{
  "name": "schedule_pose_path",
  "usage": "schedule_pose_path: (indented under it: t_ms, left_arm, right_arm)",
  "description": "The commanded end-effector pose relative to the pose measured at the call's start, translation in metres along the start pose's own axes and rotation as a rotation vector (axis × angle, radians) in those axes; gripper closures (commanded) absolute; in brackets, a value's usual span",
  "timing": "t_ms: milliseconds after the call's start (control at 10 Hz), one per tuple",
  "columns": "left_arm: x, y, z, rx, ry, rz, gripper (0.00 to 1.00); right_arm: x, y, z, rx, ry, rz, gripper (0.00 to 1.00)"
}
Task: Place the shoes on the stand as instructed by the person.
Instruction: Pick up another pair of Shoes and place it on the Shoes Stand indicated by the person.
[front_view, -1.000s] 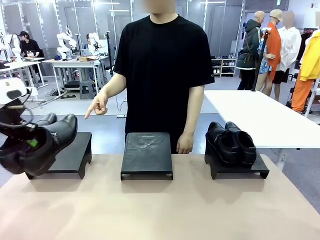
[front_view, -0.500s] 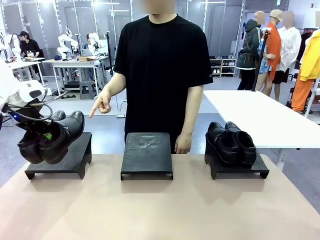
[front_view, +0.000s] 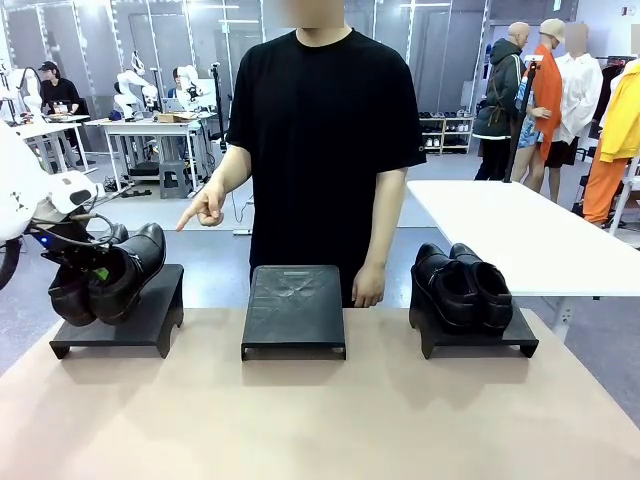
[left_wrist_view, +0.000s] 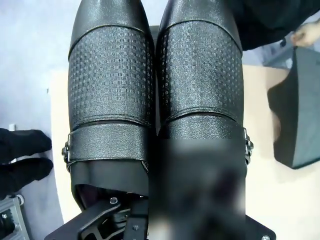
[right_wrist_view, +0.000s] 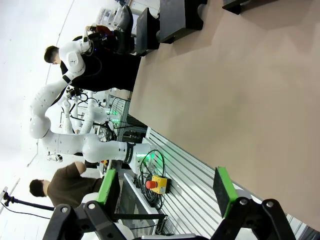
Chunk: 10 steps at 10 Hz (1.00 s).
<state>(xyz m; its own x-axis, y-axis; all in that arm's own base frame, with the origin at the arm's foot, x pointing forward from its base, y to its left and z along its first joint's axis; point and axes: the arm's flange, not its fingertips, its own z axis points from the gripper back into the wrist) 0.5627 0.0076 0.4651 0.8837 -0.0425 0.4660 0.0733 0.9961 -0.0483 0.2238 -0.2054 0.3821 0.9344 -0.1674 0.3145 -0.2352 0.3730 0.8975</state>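
The left tool (front_view: 85, 262) is clenched on the higher-cut pair of shoes (front_view: 108, 275), gripping both together at their open tops near the heels. The pair hangs just over the left stand (front_view: 150, 315), with the toes raised and pointing to the far side of the bench (front_view: 320, 420), towards the person (front_view: 325, 150). In the left wrist view the two shoes (left_wrist_view: 155, 80) lie side by side, touching, and their long axis runs straight away from the tool. Whether the soles already touch the stand I cannot tell; the heels seem to be low, at its near left edge. The person's hand (front_view: 205, 210) points a finger down to this same side. So the coming move is, I think, mostly downward and a little forward, with the heels going down first.

The right tool (right_wrist_view: 165, 192) is released, with its pads wide apart, above bare bench. The lower pair (front_view: 465, 288) rests on the right stand (front_view: 478, 338), and the middle stand (front_view: 294, 308) carries nothing.
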Motion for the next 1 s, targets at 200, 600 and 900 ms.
schedule_pose_path:
  t_ms: [200, 600, 900]
  left_arm:
    - [0.024, 0.008, -0.022, -0.023, -0.033, -0.002, 0.92]
    - [0.025, 0.009, -0.037, -0.001, -0.023, -0.018, 0.92]
    - [0.027, 0.007, -0.044, -0.02, -0.024, -0.015, 0.92]
  right_arm:
    - [-0.001, 0.002, 0.001, 0.009, -0.001, 0.013, 0.04]
    - [-0.001, 0.002, 0.001, 0.009, -0.001, 0.013, 0.04]
    - [-0.001, 0.002, 0.001, 0.009, -0.001, 0.013, 0.04]
